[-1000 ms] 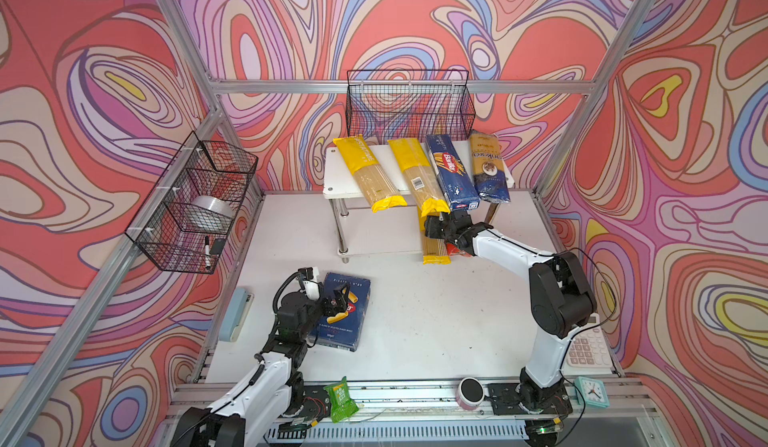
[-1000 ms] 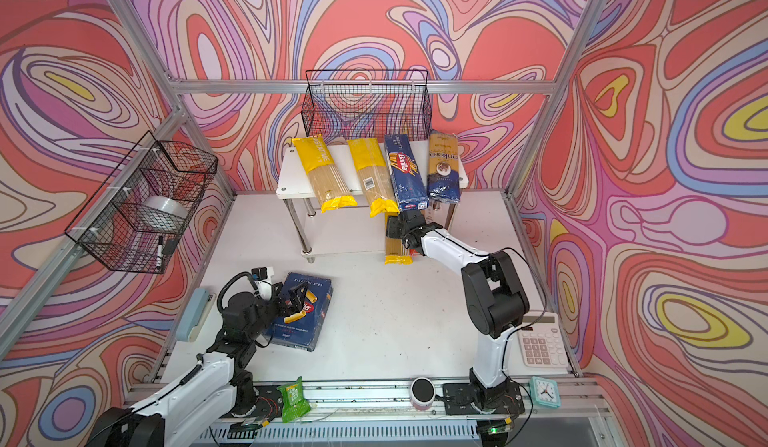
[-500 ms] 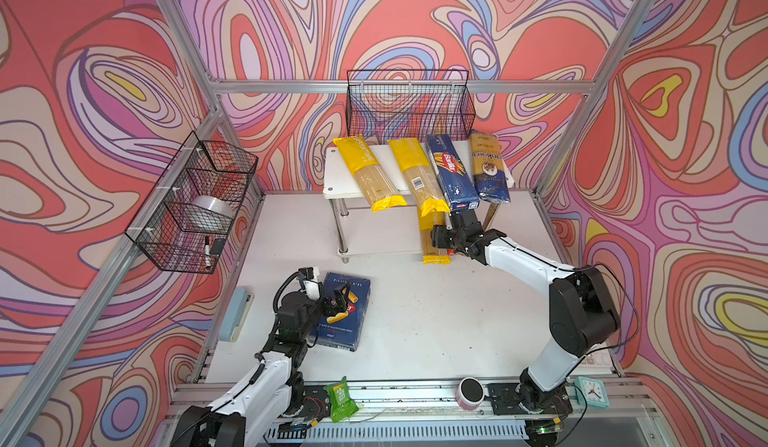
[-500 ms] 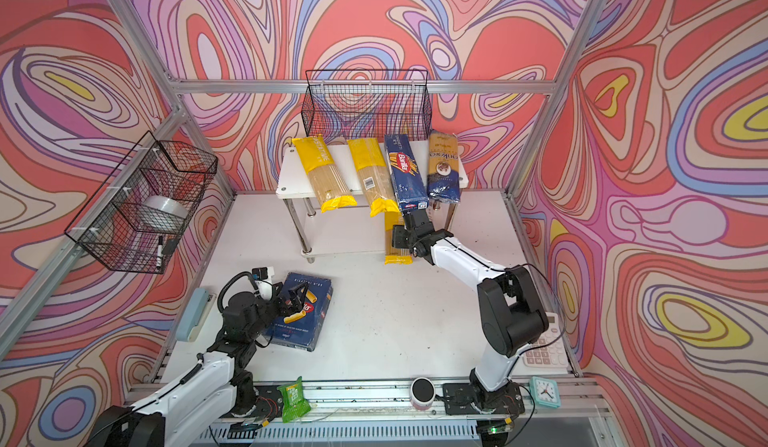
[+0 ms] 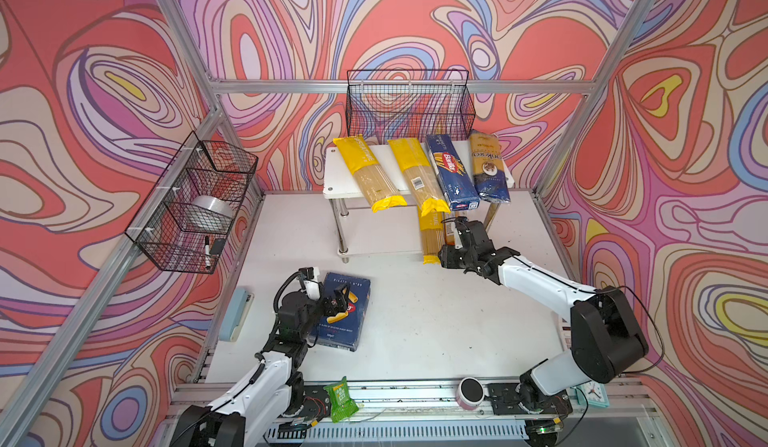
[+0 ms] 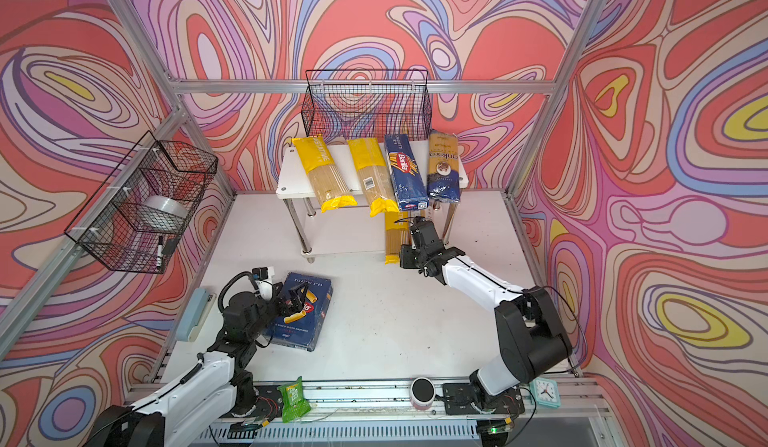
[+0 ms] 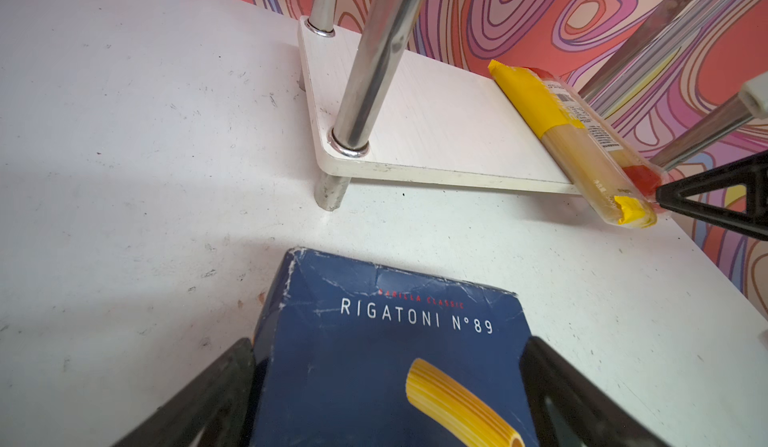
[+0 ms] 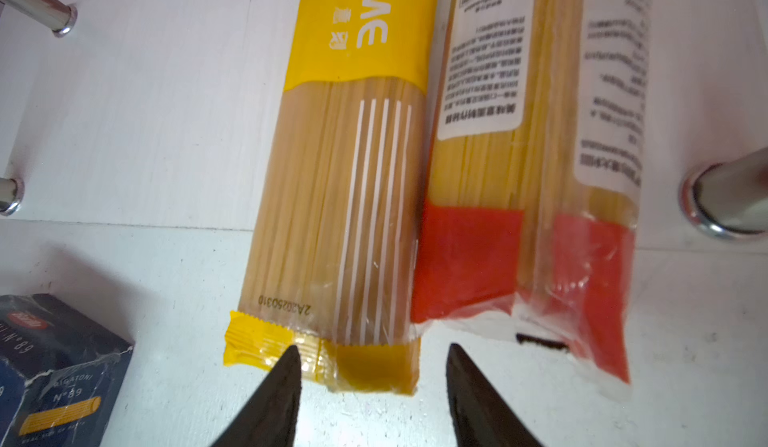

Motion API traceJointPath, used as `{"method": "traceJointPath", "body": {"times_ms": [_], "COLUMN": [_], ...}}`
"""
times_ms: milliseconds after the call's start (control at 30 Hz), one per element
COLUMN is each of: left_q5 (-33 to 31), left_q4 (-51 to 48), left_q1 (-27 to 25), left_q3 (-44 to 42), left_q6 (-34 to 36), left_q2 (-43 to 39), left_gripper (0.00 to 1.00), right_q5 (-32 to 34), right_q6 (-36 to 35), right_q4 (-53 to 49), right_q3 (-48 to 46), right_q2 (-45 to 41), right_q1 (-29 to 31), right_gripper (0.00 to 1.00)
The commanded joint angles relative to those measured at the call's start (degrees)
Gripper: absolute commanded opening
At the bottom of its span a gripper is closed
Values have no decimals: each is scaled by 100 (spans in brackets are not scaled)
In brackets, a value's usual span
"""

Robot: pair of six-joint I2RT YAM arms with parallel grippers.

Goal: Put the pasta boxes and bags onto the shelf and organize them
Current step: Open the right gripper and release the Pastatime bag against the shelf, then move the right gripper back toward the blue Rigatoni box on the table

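Black fingertips (image 8: 282, 382) parted, nothing clamped — rigatoni box (image 5: 349, 324) flat on the table (image 5: 415, 320).
Right gripper (image 8: 372, 347) stands part open, one tip over the end seal of the lower yellow bag (image 8: 340, 216), which lies on the lower board of the shelf (image 5: 336, 175), near end past the front edge; the red-ended bag (image 8: 469, 258) lies just beside it, toward the shelf's right front leg. Left gripper (image 7: 386, 341) stands wide open over the rigatoni box; the box lies well before the shelf's left end. Along the shelf's top board, left to right: far-left yellow bag (image 5: 370, 170), second yellow bag (image 5: 417, 175), spaghetti box (image 5: 451, 170), dark blue bag (image 5: 488, 166), all overhanging its front edge.
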Motion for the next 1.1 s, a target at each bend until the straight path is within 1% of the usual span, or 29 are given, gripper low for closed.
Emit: {"method": "traceJointPath", "body": {"times_ms": [0,33,100,133,267,400,500,667,800,1067], "left_q5": [149,144,136,138,127,125,103,67,50,63], "left_q4": [-147,-143,-148,-154,-160,-167,-201,-218,-224,-252], "left_q1": [-65,-60,-77,-84,-90,-103,-110,-119,-120,-130], "left_q3": [123,133,139,146,167,190,175,166,190,236], "left_q6": [19,18,25,18,38,45,44,34,30,40], "left_q2": [76,84,94,101,154,181,142,102,145,224], "left_gripper": [100,100,100,100,100,100,100,100,100,100], "right_q5": [-228,-299,-330,-411,-556,-787,-983,-1202,-1113,-1186], "right_q6": [81,70,80,65,62,231,418,513,490,547], "right_q4": [-150,-157,-146,-128,-56,441,884,1330,1426,1793], "right_q3": [-181,-243,-415,-506,-759,-1055,-1232,-1208,-1071,-820], "right_q2": [-245,-328,-520,-636,-994,-1034,-912,-585,-313,241], "right_q1": [48,70,123,130,151,160,158,157,157,157], "right_gripper": [55,53,44,41,34,24,19,13,8,7]}}
